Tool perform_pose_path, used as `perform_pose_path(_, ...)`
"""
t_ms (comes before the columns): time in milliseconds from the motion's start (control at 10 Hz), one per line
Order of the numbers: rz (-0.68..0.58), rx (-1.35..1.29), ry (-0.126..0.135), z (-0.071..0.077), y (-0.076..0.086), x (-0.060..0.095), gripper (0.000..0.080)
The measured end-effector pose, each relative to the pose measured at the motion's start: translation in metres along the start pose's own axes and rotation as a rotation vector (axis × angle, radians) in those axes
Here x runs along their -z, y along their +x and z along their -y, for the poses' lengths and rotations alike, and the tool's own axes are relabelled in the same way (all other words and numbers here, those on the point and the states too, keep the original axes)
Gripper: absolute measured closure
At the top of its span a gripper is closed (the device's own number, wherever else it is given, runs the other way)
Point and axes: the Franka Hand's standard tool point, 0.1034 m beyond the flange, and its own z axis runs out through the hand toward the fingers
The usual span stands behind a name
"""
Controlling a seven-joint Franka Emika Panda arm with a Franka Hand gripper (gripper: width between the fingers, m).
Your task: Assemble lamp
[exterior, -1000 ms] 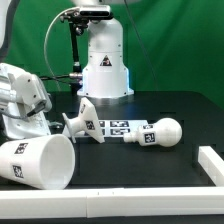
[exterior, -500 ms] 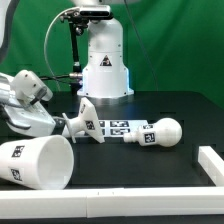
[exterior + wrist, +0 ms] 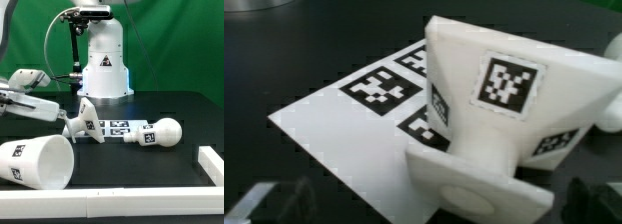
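Observation:
The lamp's small flared base (image 3: pixel 86 119) lies on its side on the black table, its wide end against the marker board (image 3: pixel 117 128). From the exterior view's left my gripper (image 3: pixel 63 116) reaches in low, open, at the base's narrow end. In the wrist view the base (image 3: pixel 491 100) fills the middle, and its near end sits between my dark fingertips (image 3: pixel 274 200) without either touching it; the gripper (image 3: pixel 434 205) is open. The round bulb on its stem (image 3: pixel 160 132) lies past the board. The big tapered shade (image 3: pixel 35 160) lies on its side in front.
The white robot pedestal with the triangle logo (image 3: pixel 105 65) stands behind the parts. A white rail (image 3: pixel 211 165) runs along the table's corner at the exterior view's right. In the wrist view the marker board (image 3: pixel 358 105) lies under the base.
The gripper has turned in place, from a tilted pose to a nearly level reach. The jaws stayed open. The shade has rolled slightly; the base and bulb have not moved.

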Motion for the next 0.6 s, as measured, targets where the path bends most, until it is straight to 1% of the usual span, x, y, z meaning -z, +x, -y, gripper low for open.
perform_pose_path(100, -0.043, -0.154, 0.003, 0.0026, 0.0013, -0.0017, 0.0100)
perform_pose_path(200, -0.053, -0.242, 0.027, 0.0053, -0.0007, -0.0051, 0.0100)
perform_pose_path(300, -0.051, -0.307, 0.066, 0.0066, -0.0001, -0.0056, 0.0100)
perform_pose_path(400, -0.053, -0.344, 0.098, 0.0061, 0.0012, -0.0021, 0.0100)
perform_pose_path(500, -0.083, -0.340, 0.102, 0.0065, 0.0020, 0.0008, 0.0100)
perform_pose_path(600, -0.085, -0.339, 0.103, 0.0068, 0.0010, 0.0007, 0.0100)
